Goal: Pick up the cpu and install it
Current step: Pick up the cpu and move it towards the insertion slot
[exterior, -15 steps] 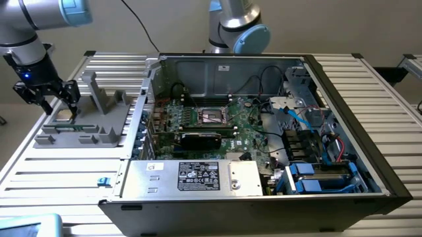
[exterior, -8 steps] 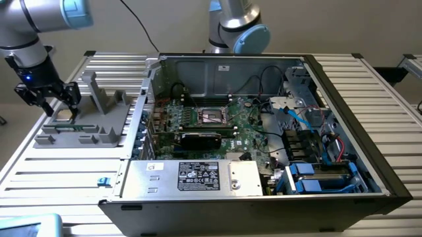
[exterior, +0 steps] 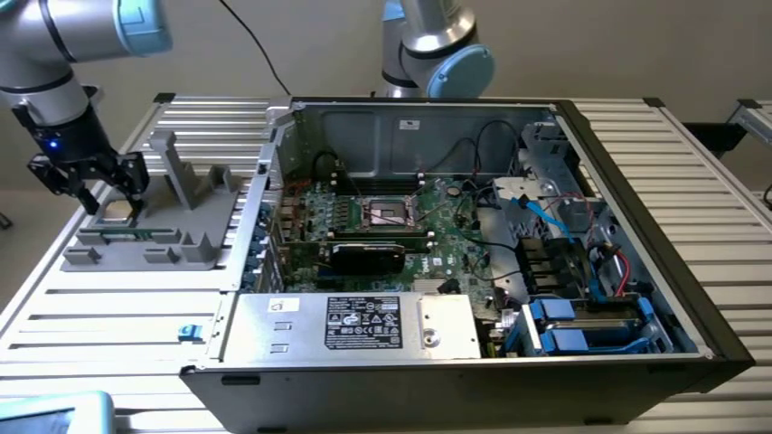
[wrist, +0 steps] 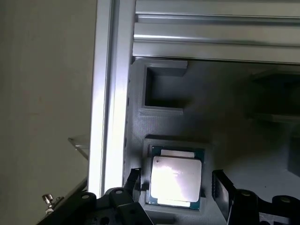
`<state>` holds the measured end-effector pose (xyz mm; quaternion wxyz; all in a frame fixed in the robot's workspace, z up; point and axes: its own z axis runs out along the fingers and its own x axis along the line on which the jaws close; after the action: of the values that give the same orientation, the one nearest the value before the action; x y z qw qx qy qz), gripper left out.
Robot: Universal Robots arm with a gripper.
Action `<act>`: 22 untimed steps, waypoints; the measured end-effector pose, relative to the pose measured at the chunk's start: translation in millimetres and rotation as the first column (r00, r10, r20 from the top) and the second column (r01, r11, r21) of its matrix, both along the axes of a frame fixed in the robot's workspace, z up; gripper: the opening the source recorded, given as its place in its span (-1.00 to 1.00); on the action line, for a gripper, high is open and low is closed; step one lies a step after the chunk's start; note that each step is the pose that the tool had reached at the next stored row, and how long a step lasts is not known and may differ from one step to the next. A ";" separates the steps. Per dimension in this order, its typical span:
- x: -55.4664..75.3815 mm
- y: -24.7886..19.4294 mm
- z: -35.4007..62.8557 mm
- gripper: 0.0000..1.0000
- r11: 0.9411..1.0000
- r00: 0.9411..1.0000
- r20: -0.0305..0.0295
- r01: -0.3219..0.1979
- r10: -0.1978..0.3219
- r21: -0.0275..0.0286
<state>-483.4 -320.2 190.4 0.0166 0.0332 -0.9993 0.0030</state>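
- The power supply (exterior: 362, 324), at the lower middle of the exterior view, carries a black-and-white label (exterior: 364, 323). Its print and marks are too small to read.
- A smaller white sticker (exterior: 285, 306) sits on the same metal housing, toward the exterior view's left. It is also unreadable.
- The cpu (wrist: 176, 178) shows a shiny silver lid with a greenish rim. Glare washes over the lid, so no writing can be made out.
- The cpu lies flat in a square recess of the grey holder (exterior: 157, 244), which sits on the slatted aluminium table (exterior: 97, 316) at the exterior view's left.
- In the wrist view a second, rectangular pocket (wrist: 164, 89) of the holder lies just beside the cpu's recess.
- The gripper (exterior: 112, 203) hangs directly over that recess with its jaws spread apart. One black finger stands on each side of the cpu and grasps nothing.
- The open computer case (exterior: 652, 298) fills the middle and right of the exterior view.
- Inside the case lies the green motherboard (exterior: 458, 235), with the metal-framed socket (exterior: 389, 213) near its centre and a black card (exterior: 368, 256) just below the socket.
- Blue drive caddies (exterior: 579, 330) sit in the case's lower right corner, and blue cables (exterior: 549, 217) run above them.
- A second robot arm (exterior: 435, 54) stands behind the case at the upper middle of the exterior view.
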 end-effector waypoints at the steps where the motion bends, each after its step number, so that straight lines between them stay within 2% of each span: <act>1: 0.5 0.0 -0.4 0.44 1.000 1.000 -0.001 0.000 0.000 0.000; 8: 1.9 0.0 -3.1 0.44 1.000 1.000 -0.008 0.001 -0.001 0.001; 15: 2.0 0.0 -3.5 0.44 1.000 1.000 -0.010 0.003 -0.003 0.010; 19: 2.1 -0.1 -3.5 0.44 1.000 1.000 -0.017 0.005 -0.005 0.012; 22: 2.1 -0.1 -3.5 0.44 1.000 1.000 -0.018 0.006 -0.005 0.012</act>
<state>-481.3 -320.3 186.9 0.0254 0.0306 -0.9992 -0.0031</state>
